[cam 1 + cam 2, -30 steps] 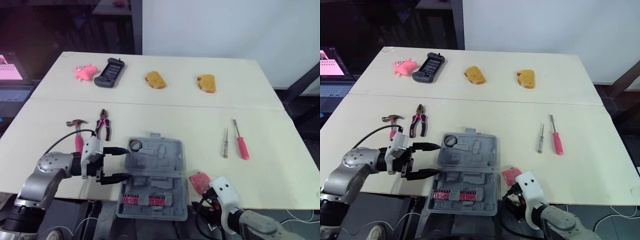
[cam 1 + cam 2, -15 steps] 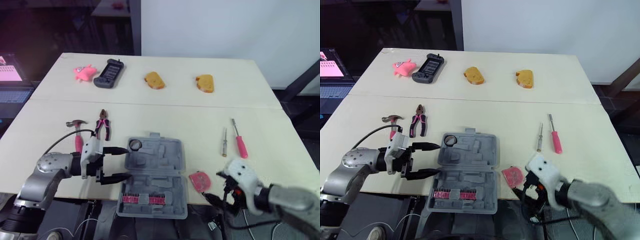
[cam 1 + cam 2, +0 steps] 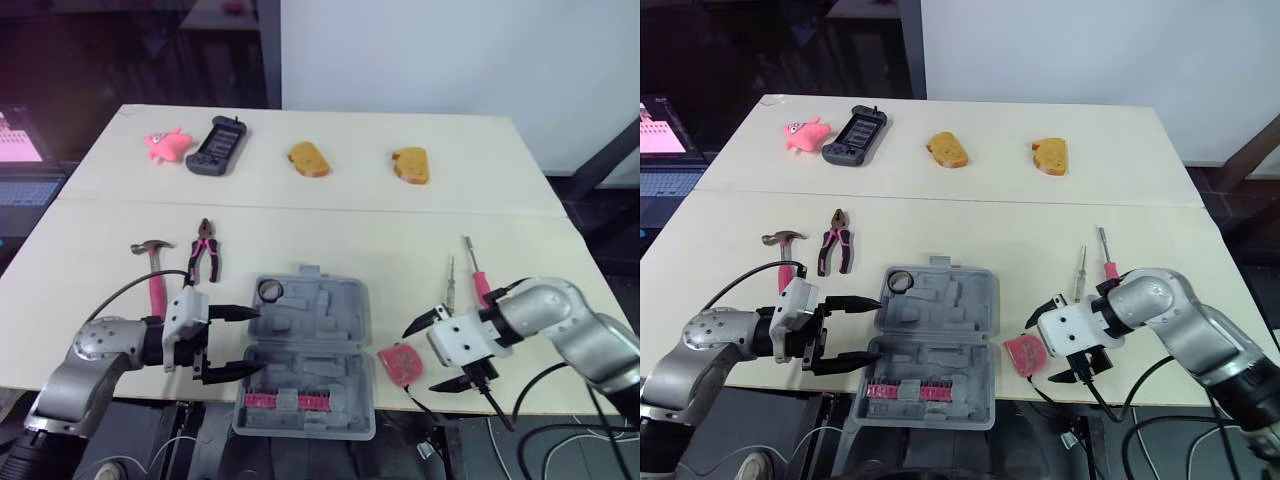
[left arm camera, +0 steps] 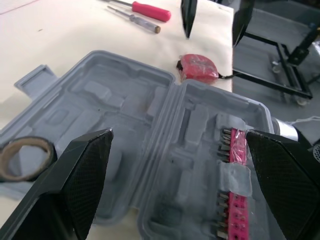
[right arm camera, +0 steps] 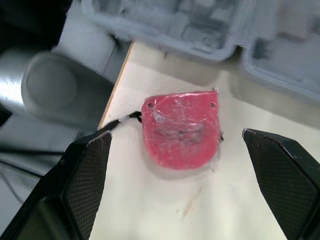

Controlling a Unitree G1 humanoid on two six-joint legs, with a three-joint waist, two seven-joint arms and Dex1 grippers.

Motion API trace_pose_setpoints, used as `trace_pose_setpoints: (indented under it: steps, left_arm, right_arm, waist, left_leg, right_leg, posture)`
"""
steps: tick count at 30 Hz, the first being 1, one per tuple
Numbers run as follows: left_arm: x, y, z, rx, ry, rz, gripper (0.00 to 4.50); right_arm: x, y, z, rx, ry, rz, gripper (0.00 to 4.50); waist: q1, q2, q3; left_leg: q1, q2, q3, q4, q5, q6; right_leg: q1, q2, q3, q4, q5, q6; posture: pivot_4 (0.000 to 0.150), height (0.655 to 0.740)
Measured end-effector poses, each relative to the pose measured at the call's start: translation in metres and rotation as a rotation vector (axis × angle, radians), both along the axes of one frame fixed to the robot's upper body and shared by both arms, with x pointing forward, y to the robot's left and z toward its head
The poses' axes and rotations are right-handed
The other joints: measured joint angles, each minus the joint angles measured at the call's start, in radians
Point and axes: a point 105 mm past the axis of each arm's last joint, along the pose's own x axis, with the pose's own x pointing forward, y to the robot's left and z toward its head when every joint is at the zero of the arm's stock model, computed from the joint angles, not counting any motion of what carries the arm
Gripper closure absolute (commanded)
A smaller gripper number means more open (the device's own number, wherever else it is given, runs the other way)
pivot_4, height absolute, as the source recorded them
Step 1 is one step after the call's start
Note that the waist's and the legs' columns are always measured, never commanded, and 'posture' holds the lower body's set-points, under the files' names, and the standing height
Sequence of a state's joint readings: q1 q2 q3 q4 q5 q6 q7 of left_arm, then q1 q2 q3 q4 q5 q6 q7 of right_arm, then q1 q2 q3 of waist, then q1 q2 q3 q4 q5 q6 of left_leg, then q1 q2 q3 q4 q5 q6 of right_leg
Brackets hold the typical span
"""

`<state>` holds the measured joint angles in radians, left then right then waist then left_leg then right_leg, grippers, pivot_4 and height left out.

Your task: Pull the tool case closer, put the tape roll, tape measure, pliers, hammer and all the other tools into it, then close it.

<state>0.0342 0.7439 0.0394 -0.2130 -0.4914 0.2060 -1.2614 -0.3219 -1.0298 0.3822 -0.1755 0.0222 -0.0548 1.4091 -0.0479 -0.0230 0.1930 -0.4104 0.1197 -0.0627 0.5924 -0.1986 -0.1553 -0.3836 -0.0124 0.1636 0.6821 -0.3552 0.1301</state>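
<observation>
The grey tool case (image 3: pixel 305 350) lies open at the table's front edge, its lower half overhanging, with the tape roll (image 3: pixel 270 290) in its far left corner. My left gripper (image 3: pixel 258 340) is open at the case's left side, one finger on each side of the hinge line. The red tape measure (image 3: pixel 400 362) lies just right of the case. My right gripper (image 3: pixel 418 360) is open right beside it, and the tape measure (image 5: pixel 181 128) sits in line with the gap. Pliers (image 3: pixel 206 250) and hammer (image 3: pixel 155 270) lie left of the case. Two screwdrivers (image 3: pixel 480 280) lie to the right.
Along the far side are a pink toy (image 3: pixel 168 143), a black handheld device (image 3: pixel 218 145) and two bread-like pieces (image 3: pixel 310 158). A laptop (image 3: pixel 20 150) stands off the table's left. The tape measure sits close to the table's front edge (image 3: pixel 520 412).
My right arm has come up from below the table's front edge, and its gripper now stands open next to the tape measure. The left gripper has shifted slightly toward the front edge.
</observation>
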Motion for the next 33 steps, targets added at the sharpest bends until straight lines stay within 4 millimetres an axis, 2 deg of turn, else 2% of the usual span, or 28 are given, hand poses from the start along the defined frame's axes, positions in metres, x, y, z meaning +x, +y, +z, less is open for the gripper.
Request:
trace_pose_setpoints:
  steps: [7,16,21,33]
  left_arm:
    - [-0.002,0.003,0.002,0.004,-0.014,0.035,0.0]
    - [-0.005,0.004,0.002,0.019,-0.013,0.031,0.0]
    - [-0.006,0.004,0.003,0.018,-0.031,0.018,0.0]
    - [-0.002,-0.003,0.009,-0.062,-0.147,0.013,0.0]
  right_arm:
    - [0.015,0.004,-0.021,-0.042,-0.017,0.052,0.07]
    - [0.017,0.001,-0.036,-0.066,0.023,0.027,0.07]
    - [0.017,0.0,-0.036,-0.07,0.035,0.016,1.6]
    - [0.013,0.001,-0.031,-0.047,0.075,-0.02,1.6]
  waist:
    - [0.004,0.001,0.001]
    - [0.004,0.002,0.001]
    - [0.006,0.002,0.001]
    - [0.005,0.003,0.002]
  left_leg:
    - [0.0,0.0,0.0,0.002,0.0,0.0]
    - [0.002,0.0,0.0,0.002,0.0,0.0]
    - [0.002,0.0,0.0,0.003,0.0,0.0]
    - [0.003,0.0,0.0,0.003,0.0,0.0]
  right_leg:
    - [0.001,0.0,0.0,0.0,0.0,0.0]
    - [0.003,0.0,0.0,0.0,0.0,0.0]
    - [0.005,0.0,0.0,0.0,-0.001,-0.002]
    - [0.006,0.0,0.0,0.0,0.0,0.0]
  posture:
    - [0.15,0.7395]
    - [0.15,0.7395]
    - [0.15,0.7395]
    - [0.15,0.7395]
